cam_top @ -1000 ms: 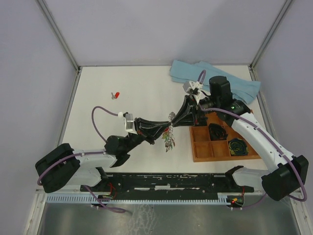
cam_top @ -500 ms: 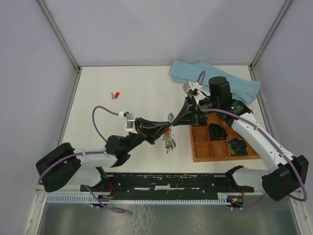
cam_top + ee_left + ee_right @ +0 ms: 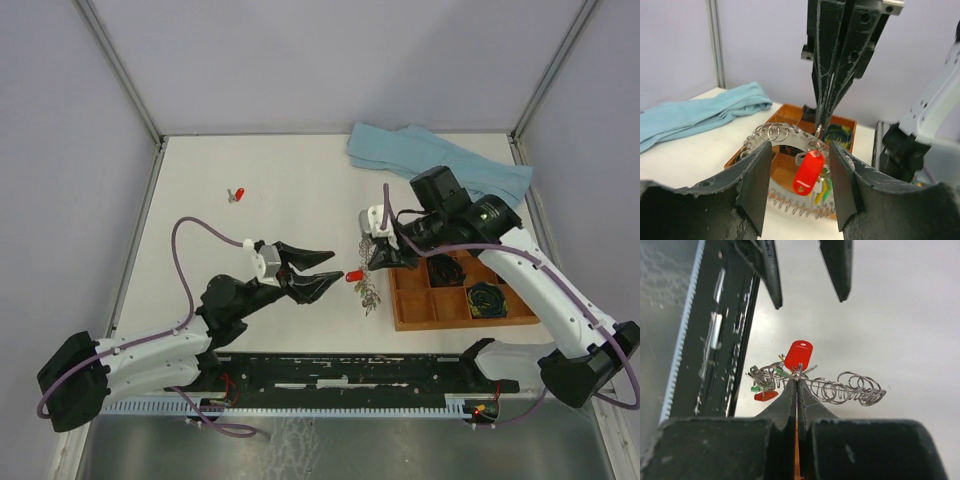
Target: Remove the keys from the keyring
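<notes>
My right gripper (image 3: 374, 264) is shut on the silvery keyring (image 3: 369, 292) and holds it above the table, just left of the tray. In the right wrist view the shut gripper (image 3: 797, 381) pinches the keyring (image 3: 850, 390) at a small loop. A red key tag (image 3: 799, 355) sticks out from that loop, and green and red keys (image 3: 761, 392) hang to the left. My left gripper (image 3: 333, 269) is open, a short way left of the red key tag (image 3: 354, 276). In the left wrist view the tag (image 3: 809, 172) hangs between the open pads without touching them.
A loose red key (image 3: 238, 194) lies on the table at the far left. A blue cloth (image 3: 440, 165) is bunched at the back right. The wooden tray (image 3: 460, 323) at the right holds dark coiled bundles (image 3: 487, 298).
My left gripper has opened. The right gripper has shut on the keyring and carried it slightly down and right.
</notes>
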Robot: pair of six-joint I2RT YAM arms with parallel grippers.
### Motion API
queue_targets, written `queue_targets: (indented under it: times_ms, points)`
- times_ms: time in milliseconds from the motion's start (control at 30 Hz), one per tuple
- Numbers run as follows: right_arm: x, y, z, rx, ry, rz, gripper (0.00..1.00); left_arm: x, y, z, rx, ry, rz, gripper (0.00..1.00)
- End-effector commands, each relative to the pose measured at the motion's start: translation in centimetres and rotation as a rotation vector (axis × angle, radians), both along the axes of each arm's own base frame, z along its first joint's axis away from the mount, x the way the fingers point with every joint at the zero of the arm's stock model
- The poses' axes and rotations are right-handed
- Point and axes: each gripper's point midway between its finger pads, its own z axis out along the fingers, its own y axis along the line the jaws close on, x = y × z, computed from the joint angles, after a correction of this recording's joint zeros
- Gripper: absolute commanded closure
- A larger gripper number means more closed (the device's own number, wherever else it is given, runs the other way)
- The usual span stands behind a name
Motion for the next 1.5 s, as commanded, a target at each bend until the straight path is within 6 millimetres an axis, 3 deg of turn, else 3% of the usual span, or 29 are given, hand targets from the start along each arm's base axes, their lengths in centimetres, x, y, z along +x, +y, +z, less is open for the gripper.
queue_targets:
  times_ms: [0, 167, 367, 767, 1467]
  points:
    - [0.4, -2.5, -1.8, -0.231, -0.213, 0.051, 0.99, -0.7, -0.9, -4.5, 0.274, -0.149, -0.051, 0.43]
    - [0.3, -2.6, -2.1, -0.261, -0.217, 0.064, 0.99, -1.2, -1.9, -3.8, 0.227, -0.259, -0.091, 0.45]
    - [0.0, -2.3, -2.7, -0.271, -0.203, 0.087, 0.99, -1.4, -4.2, -3.5, 0.183, -0.251, -0.174, 0.53]
    - [-0.4, -2.0, -3.3, -0.281, -0.189, 0.114, 0.99, -1.3, -7.1, -2.6, 0.109, -0.224, -0.231, 0.67]
    - [-0.8, -1.8, -3.2, -0.269, -0.173, 0.130, 0.99, -1.0, -8.7, -4.1, 0.131, -0.164, -0.272, 0.74]
